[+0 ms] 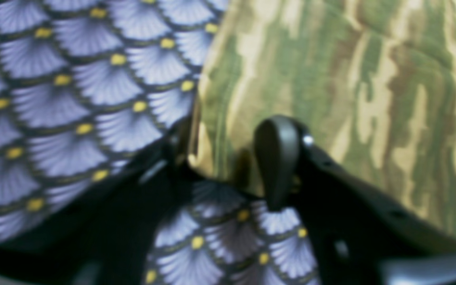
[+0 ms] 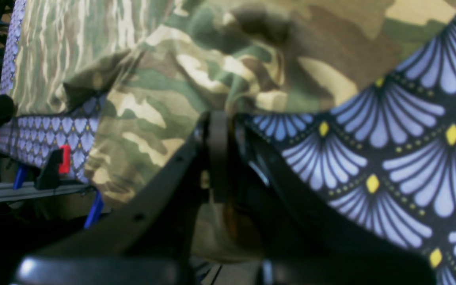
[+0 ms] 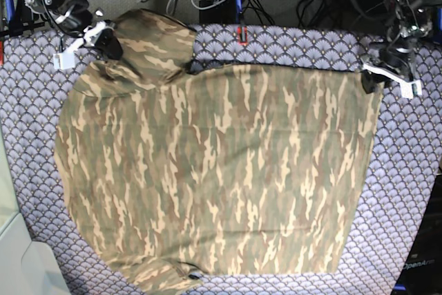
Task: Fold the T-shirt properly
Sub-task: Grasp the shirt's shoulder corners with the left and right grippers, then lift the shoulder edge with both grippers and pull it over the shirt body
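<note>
Shirt is spread flat on the table, so we're at the grab-the-corners step. Right gripper is pinching a bunched sleeve; left gripper straddles the hem corner, half closed. Next, I'd guess: clamp, then lift together.
</note>
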{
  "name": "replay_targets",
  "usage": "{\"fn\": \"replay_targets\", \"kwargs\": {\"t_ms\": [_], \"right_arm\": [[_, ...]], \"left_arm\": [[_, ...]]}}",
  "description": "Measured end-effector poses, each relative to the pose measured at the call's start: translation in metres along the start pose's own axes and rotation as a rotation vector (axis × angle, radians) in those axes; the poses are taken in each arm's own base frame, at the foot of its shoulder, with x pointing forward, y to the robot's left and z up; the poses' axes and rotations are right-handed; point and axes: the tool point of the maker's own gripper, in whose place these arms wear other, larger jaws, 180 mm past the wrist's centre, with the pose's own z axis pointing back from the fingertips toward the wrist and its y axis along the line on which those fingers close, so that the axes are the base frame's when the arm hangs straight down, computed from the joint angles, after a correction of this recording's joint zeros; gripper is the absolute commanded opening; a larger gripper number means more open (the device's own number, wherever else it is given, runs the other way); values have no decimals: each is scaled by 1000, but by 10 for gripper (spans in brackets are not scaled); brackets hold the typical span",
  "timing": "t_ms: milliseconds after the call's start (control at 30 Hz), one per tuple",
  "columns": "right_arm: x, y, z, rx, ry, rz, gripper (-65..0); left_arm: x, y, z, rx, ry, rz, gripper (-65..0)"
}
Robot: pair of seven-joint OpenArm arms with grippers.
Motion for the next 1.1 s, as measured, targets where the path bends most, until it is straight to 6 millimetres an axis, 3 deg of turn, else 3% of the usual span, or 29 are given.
{"fn": "replay_targets", "kwargs": {"t_ms": [200,500,567,667,767,867,1000,1100], "right_arm": [[0,0,0,0,-1,1,-650],[9,2,5,-36,51,109,-650],[20,11,10,-32,35,155,-650],[52,18,22,-47,-57,209,-650],[71,20,32,-68,-105,252,-650],[77,18,37,-84,-119,261,-650],[81,18,37,-85,-127,265,-650],[87,20,35,-81,-138,272,-650]], "left_arm": [[-3,-2,0,-7,12,5,-649],[-1,-4,1,-7,20,-4,-644],[-1,-9,5,-4,46,-38,-644],[-1,-20,15,-24,46,-73,-644],[15,-23,21,-24,9,-114,-644],[32,-24,28,-22,-44,-120,-644],[37,-13,35,17,-60,-94,-644],[61,-15,37,20,-103,-112,-644]]}}
